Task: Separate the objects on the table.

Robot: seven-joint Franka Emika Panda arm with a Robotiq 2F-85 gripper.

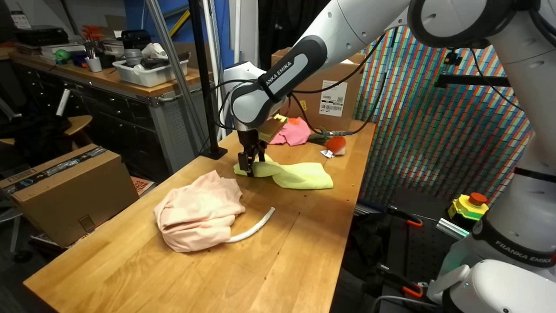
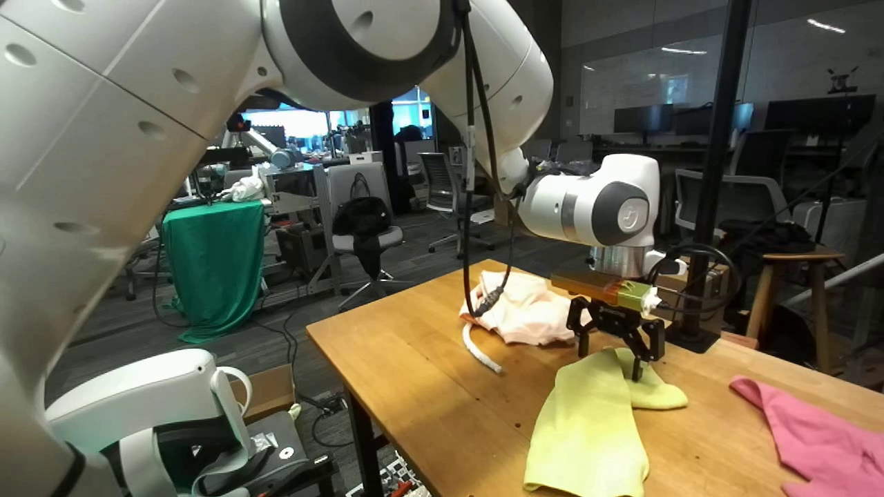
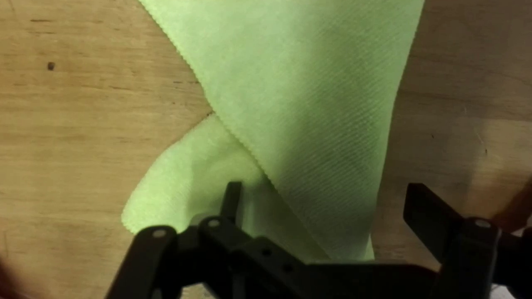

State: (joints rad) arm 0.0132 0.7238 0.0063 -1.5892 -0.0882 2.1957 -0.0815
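Note:
My gripper (image 1: 256, 167) points down over the yellow-green cloth (image 1: 304, 174), its jaws wide apart and holding nothing. In the wrist view, the folded narrow part of that cloth (image 3: 316, 124) lies below and between the fingers; one finger (image 3: 233, 199) is over a flap, the other (image 3: 419, 207) over bare wood. Whether a fingertip touches the cloth, I cannot tell. A cream-beige cloth (image 1: 197, 213) lies bunched on the table (image 1: 278, 274), a white cord (image 1: 256, 229) sticking out from beneath it. Further along rests a pink cloth (image 2: 822, 442), separate from the yellow-green one.
An orange-red and white round item (image 1: 335, 144) sits near the pink cloth, with a white tag (image 1: 327, 154) beside it. A cardboard box (image 1: 310, 102) stands behind them. At the table's edge rises a black pole (image 2: 711, 172). A cable (image 2: 467, 228) hangs from the arm.

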